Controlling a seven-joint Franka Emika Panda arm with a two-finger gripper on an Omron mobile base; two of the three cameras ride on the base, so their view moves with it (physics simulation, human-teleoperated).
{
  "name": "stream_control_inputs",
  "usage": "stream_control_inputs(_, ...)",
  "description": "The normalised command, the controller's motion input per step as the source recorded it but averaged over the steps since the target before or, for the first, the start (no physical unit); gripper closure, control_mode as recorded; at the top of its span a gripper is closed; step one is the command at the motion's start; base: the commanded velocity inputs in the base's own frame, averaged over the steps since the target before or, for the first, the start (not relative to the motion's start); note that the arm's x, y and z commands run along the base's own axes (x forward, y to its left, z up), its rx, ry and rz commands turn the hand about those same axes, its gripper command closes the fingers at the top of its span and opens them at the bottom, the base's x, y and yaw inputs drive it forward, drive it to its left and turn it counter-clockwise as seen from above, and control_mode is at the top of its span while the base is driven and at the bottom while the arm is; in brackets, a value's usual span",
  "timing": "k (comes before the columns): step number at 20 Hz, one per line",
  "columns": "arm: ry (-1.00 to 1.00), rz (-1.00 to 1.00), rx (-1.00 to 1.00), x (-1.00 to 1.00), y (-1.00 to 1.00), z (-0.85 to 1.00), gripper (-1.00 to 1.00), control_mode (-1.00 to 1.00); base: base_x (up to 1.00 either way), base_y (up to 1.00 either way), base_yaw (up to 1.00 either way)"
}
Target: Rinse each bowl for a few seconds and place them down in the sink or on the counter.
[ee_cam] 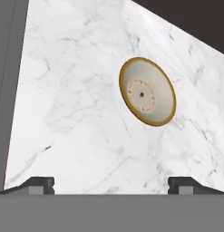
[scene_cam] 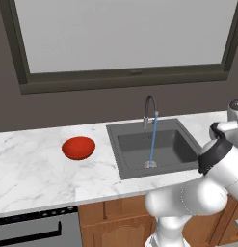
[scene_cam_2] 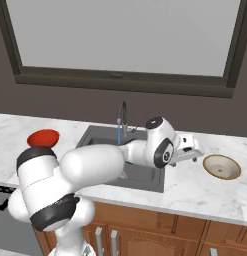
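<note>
Red bowl (scene_cam: pixel 78 147) left of sink (scene_cam: pixel 154 147), cream bowl (ee_cam: pixel 147 91) right, hand (ee_cam: pixel 111 185) open above counter (ee_cam: pixel 77 122).

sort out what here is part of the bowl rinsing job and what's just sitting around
Part of the job:
- red bowl, on the counter left of the sink
- beige bowl, on the counter right of the sink
- faucet, water running
- gripper, open, holding nothing

Just there:
- window
- wooden cabinets
</note>
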Motion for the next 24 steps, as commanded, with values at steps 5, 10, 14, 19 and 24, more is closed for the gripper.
stream_control_inputs(5,0.08,0.03,0.0,0.14,-0.23,-0.08,-1.0,-1.0,0.0,0.0,0.0)
stream_control_inputs(10,0.1,0.04,0.01,0.15,-0.12,-0.12,-1.0,-1.0,0.0,0.0,0.0)
stream_control_inputs(14,0.07,0.05,0.01,0.14,-0.15,-0.14,-1.0,-1.0,0.0,0.0,0.0)
stream_control_inputs(19,0.02,0.06,0.0,0.14,-0.23,-0.2,-1.0,-1.0,0.0,0.0,0.0)
stream_control_inputs(24,0.0,0.07,0.0,0.09,-0.24,-0.12,-1.0,-1.0,0.0,0.0,0.0)
